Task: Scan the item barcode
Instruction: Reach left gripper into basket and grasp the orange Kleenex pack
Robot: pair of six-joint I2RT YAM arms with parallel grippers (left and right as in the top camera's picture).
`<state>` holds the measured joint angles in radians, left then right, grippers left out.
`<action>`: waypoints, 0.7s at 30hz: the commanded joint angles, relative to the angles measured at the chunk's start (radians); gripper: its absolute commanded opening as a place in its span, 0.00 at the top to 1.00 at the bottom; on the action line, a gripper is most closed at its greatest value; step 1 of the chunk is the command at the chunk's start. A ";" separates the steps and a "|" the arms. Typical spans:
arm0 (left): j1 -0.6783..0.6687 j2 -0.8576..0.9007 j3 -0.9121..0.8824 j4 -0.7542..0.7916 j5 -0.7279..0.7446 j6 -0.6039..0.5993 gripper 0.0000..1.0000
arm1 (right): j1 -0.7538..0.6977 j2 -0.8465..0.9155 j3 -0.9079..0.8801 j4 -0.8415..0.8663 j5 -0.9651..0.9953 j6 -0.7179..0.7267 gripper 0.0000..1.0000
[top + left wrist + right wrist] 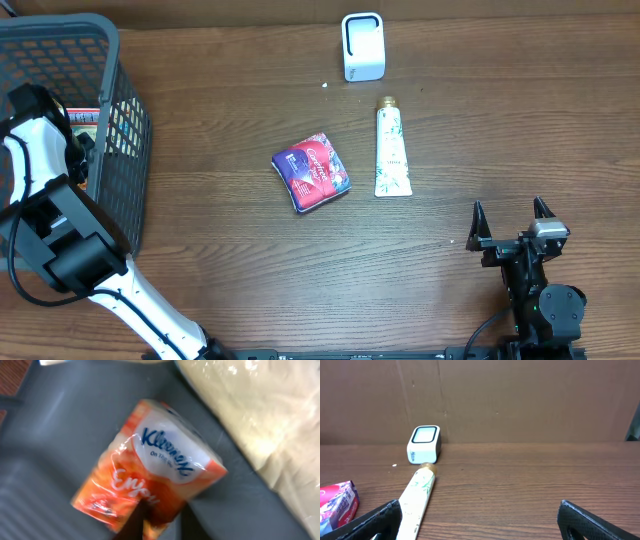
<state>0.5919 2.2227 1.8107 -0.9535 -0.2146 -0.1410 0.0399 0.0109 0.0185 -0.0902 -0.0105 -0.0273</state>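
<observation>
Orange crinkly-plastic tissue pack [150, 470] pinched in my left jaws, arm reaching into grey mesh basket [125, 110]; right jaws released.

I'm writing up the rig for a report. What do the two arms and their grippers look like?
The left arm has smooth white links joined by bulky black housings, with a thin black cable looping beside it. The right arm is all black, with a small green light on a round joint. The right gripper has two pointed black fingers and a grey block behind them.

Cream tube [393, 150] beside red-purple packet [312, 172] on wooden table [250, 280]
</observation>
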 commanded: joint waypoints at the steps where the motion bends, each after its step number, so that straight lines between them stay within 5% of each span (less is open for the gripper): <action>1: 0.005 0.023 0.002 -0.031 -0.003 0.006 0.96 | -0.003 -0.008 -0.010 0.005 0.010 -0.006 0.00; 6: 0.005 0.015 0.080 -0.126 -0.002 0.002 0.96 | -0.003 -0.008 -0.010 0.005 0.010 -0.006 0.00; 13: 0.003 -0.063 0.338 -0.290 0.071 -0.150 0.96 | -0.003 -0.008 -0.010 0.005 0.010 -0.006 0.00; 21: 0.002 -0.172 0.440 -0.344 0.137 -0.112 0.96 | -0.003 -0.008 -0.010 0.005 0.010 -0.006 0.00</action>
<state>0.5915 2.0964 2.2292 -1.2858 -0.1120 -0.2630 0.0395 0.0109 0.0185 -0.0906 -0.0101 -0.0269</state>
